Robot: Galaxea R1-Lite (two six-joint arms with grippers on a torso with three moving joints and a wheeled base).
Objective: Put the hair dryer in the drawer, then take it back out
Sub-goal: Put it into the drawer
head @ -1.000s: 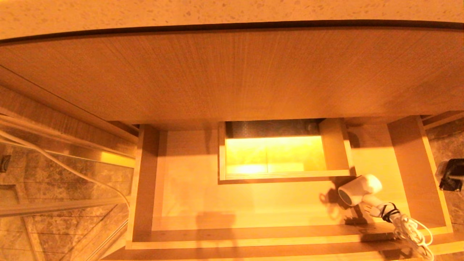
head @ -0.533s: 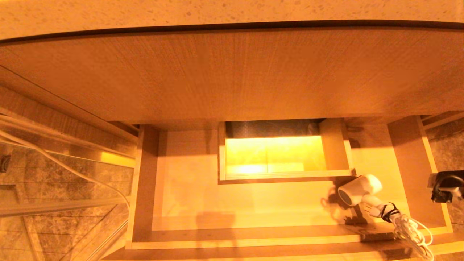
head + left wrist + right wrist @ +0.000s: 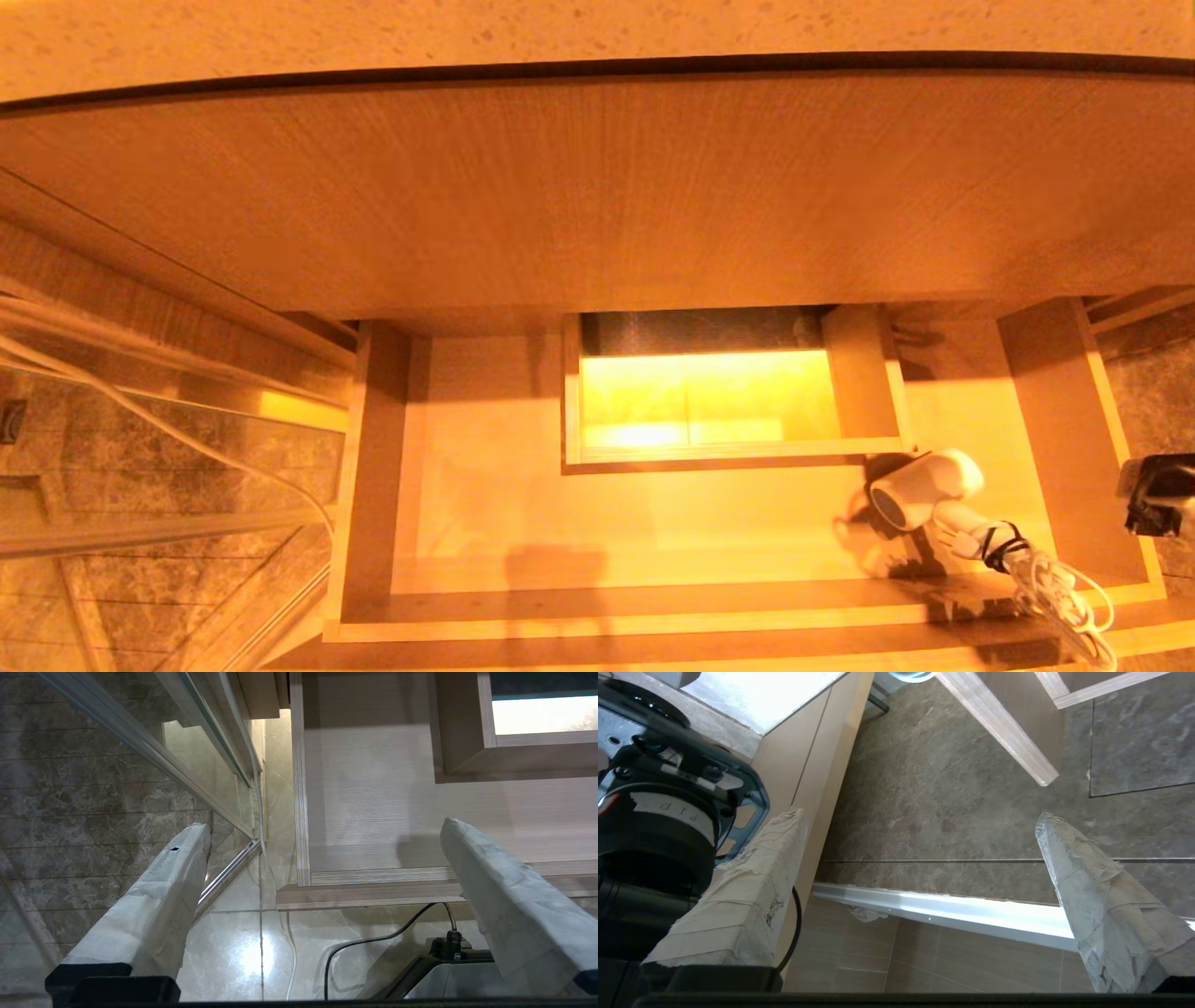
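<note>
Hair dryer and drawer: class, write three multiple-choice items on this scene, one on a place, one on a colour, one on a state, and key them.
1. Where does the hair dryer lie?
A. in the drawer's right front corner
B. on the floor
C. inside the boxed cut-out

2. What colour is its body?
A. black
B. white
C. red

3. How does the right pincer stand?
A. shut on the dryer
B. open, empty
C. shut, empty

Key: A, it rests on the drawer floor, front right; B, barrel and handle are white; B, its fingers are spread over bare floor.
</note>
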